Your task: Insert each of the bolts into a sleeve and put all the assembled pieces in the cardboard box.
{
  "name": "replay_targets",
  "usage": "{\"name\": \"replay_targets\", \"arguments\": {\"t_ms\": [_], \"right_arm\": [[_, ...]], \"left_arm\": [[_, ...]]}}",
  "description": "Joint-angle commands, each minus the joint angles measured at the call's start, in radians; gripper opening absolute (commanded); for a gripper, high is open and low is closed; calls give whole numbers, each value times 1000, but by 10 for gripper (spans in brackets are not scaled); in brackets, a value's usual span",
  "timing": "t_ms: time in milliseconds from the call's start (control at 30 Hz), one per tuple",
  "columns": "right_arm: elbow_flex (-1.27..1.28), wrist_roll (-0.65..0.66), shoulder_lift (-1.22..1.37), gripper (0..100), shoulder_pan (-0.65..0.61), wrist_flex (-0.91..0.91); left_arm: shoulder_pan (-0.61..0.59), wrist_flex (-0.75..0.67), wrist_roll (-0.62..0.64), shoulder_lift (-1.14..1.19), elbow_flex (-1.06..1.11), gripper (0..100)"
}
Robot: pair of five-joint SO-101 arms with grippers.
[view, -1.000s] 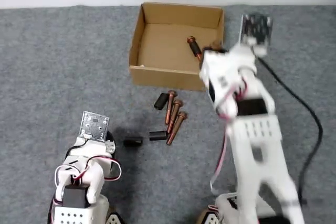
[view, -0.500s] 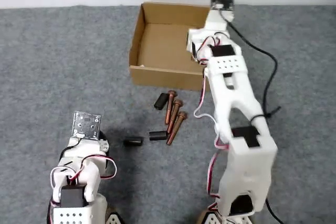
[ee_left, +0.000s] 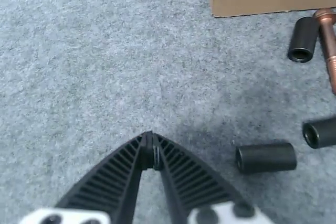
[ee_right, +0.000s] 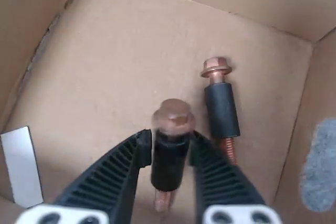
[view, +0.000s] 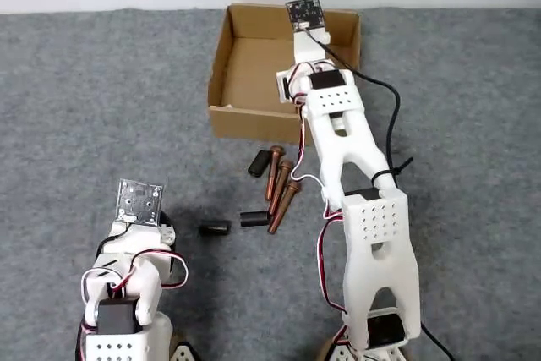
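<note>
**Release step.** The right gripper (ee_right: 170, 140) was opening around an assembled piece (ee_right: 169, 156), bolt head up. It hung inside the cardboard box (ee_right: 94, 61), just beside a finished piece (ee_right: 221, 109) lying on the box floor. Whether the piece between the jaws touched the floor could not be told. The left gripper (ee_left: 152, 149) was closed on nothing, low over the surface (ee_left: 79, 51) near a loose sleeve (ee_left: 265, 157). Three bolts (view: 281, 182) and three sleeves (view: 254, 218) lay outside the box. The release would go best low and clear of the lying piece. The jaws should part fully before the lift, so the sleeve neither slides off its bolt nor snags.
</note>
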Motion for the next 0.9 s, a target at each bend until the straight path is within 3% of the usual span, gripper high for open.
{"name": "replay_targets", "arguments": {"t_ms": [0, 167, 333, 700, 867], "right_arm": [[-95, 11, -16, 169, -7, 61], [-212, 9, -16, 111, -8, 150], [-408, 8, -16, 4, -15, 349], [-825, -3, -8, 8, -93, 878], [-859, -106, -27, 8, -122, 923]], "left_arm": [[-8, 11, -9, -2, -7, 6], [-8, 12, -9, -2, -7, 6], [-9, 12, -9, -2, -7, 6], [-35, 11, -11, -2, -7, 6], [-35, 11, -11, -2, -7, 6]]}}
